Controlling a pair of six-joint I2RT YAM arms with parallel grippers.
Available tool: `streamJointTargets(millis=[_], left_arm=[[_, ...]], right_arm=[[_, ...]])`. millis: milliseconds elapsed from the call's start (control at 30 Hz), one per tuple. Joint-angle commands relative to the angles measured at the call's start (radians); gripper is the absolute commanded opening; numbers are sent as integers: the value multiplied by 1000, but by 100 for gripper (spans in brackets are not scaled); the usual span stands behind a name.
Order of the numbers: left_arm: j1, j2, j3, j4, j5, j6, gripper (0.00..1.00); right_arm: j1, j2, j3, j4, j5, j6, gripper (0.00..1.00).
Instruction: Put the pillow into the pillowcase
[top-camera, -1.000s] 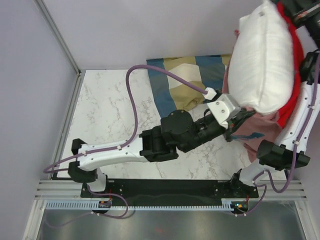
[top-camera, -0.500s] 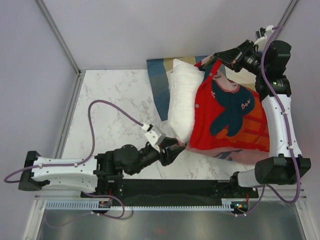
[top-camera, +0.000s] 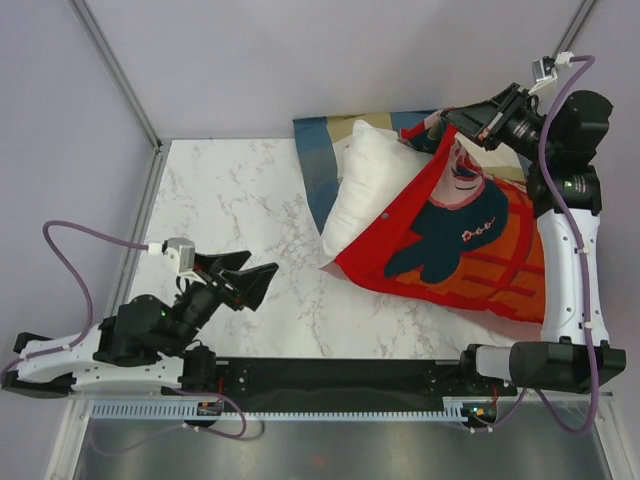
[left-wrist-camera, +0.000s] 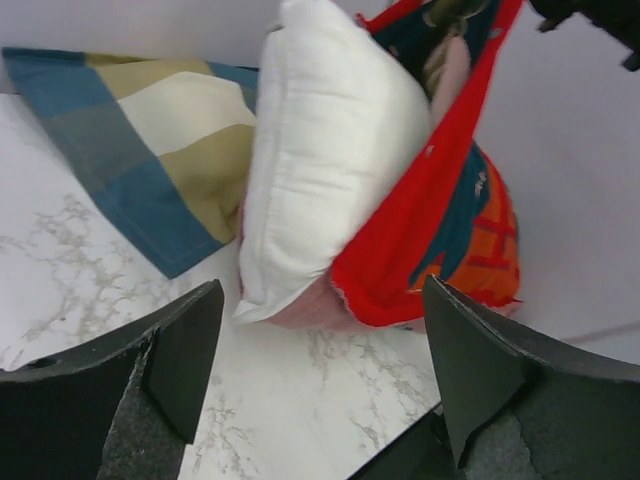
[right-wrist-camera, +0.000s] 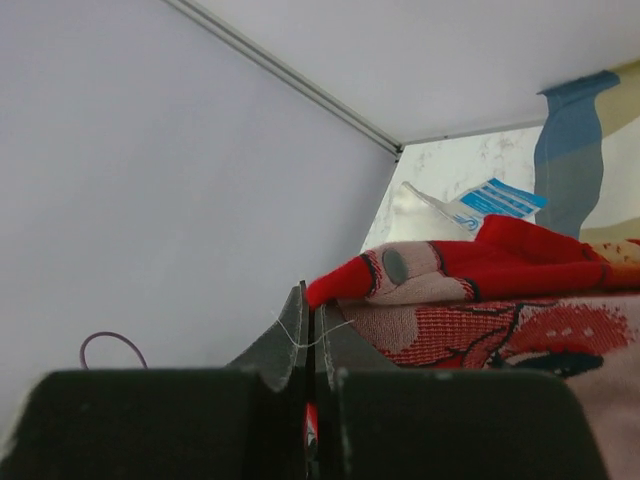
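The plump white pillow (top-camera: 368, 190) was pictured lying tilted at the far right of the desk (top-camera: 240, 200), its right half covered by the red cartoon-printed pillowcase (top-camera: 460, 240) and its left half, with the seamed edge, left bare. It was propped partly on a blue, tan and cream checked cloth (top-camera: 320, 150) spread behind it. The pillow was judged soft, light and easily squashed, likely to bulge and catch against the limp cloth rather than slide. The bare near corner or the seam along its left edge was thought the surest place for it to be pinched and pushed deeper. The pillowcase, floppy and prone to sagging shut, was held up by its far upper hem, on which the right gripper (top-camera: 443, 122) was clamped tight, so that the mouth stood lifted. The left gripper (top-camera: 258, 272) was seen with jaws spread wide and nothing between them, high over the left of the desk, well apart from both.
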Motion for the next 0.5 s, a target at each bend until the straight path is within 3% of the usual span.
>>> streamJointTargets(millis=[0,67,100,167,200,233,333,467], left_arm=[[-3,88,30,-25,-215,-7,89],[8,150,5,108,-238,153,91],[20,229,-2,250,-237,203,91],[134,312,14,289,-157,228,92],[202,364,39,220,-8,182,91],[359,442,60,211,80,97,91],[567,532,94,270,335,33,92],[722,618,140,403,686,-44,94]], right_arm=[[-5,-80,100,162,-63,55,0],[-5,-88,112,190,-85,79,0],[-5,-93,114,197,-91,96,0],[-7,-102,120,208,-108,109,0],[-5,-103,120,210,-114,112,0],[-7,-105,122,211,-125,113,0],[-7,-106,122,211,-152,121,0],[-4,-122,111,210,-160,123,0]])
